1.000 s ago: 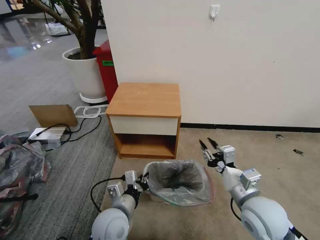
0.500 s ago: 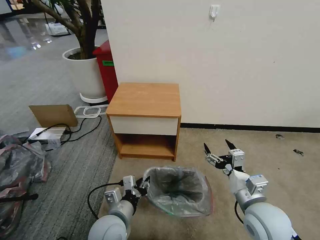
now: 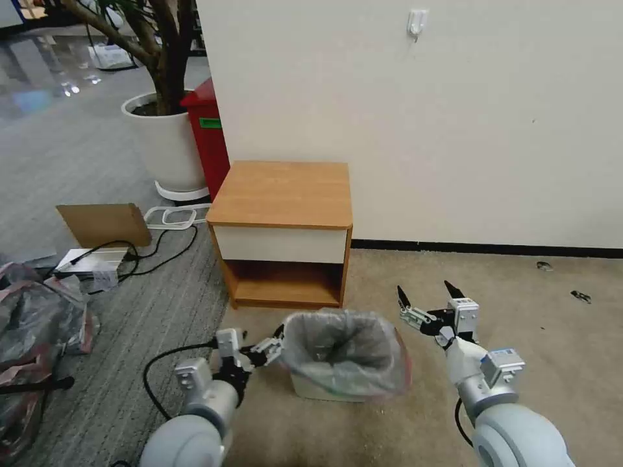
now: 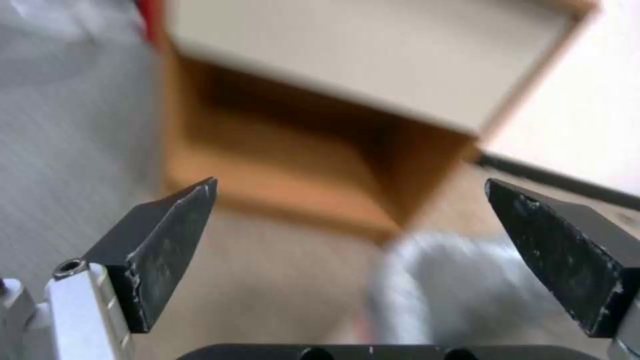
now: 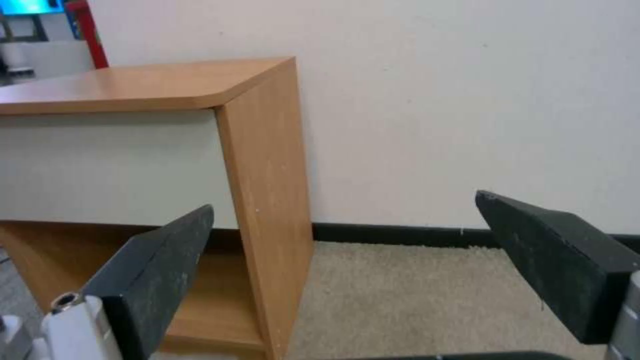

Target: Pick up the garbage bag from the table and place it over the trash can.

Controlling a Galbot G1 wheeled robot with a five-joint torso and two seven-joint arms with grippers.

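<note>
grey crinkled plastic, the garbage bag (image 3: pixel 344 353) lines the trash can (image 3: pixel 321 388), its mouth folded out over the rim and hanging down the sides, a pinkish-red edge showing along the right and near sides. the cream can stands upright on the beige carpet (image 3: pixel 519 337), just in front of the table (image 3: pixel 283 194), whose orange-brown top is bare above a white drawer front and an open lower shelf. the left gripper (image 3: pixel 267 349) sits low at the left side of the can, just beside the bag's draped rim; its fingers are spread wide with nothing between them, and whether a tip touches the plastic cannot be told. in the left wrist view the left gripper (image 4: pixel 350 240) shows both dark fingers (image 4: pixel 167 245) far apart, the blurred grey bag (image 4: pixel 453 285) below and the table's shelf (image 4: pixel 293 165) beyond. the right gripper (image 3: pixel 428 299) hangs to the right of the can and slightly farther back, apart from the bag, its two black fingers opened wide and empty. the right wrist view shows the right gripper (image 5: pixel 347 260) parted, facing the table's right side panel (image 5: pixel 267 200) and the white wall (image 5: pixel 467 100). far left stand a white plant pot (image 3: pixel 165 146) and a red bin (image 3: pixel 207 139) beside the wall; a heap of grey-pink bags (image 3: pixel 39 324) lies at the near left on the striped grey floor, with a cardboard piece (image 3: pixel 104 224) and black cables (image 3: pixel 162 250) nearby.
</note>
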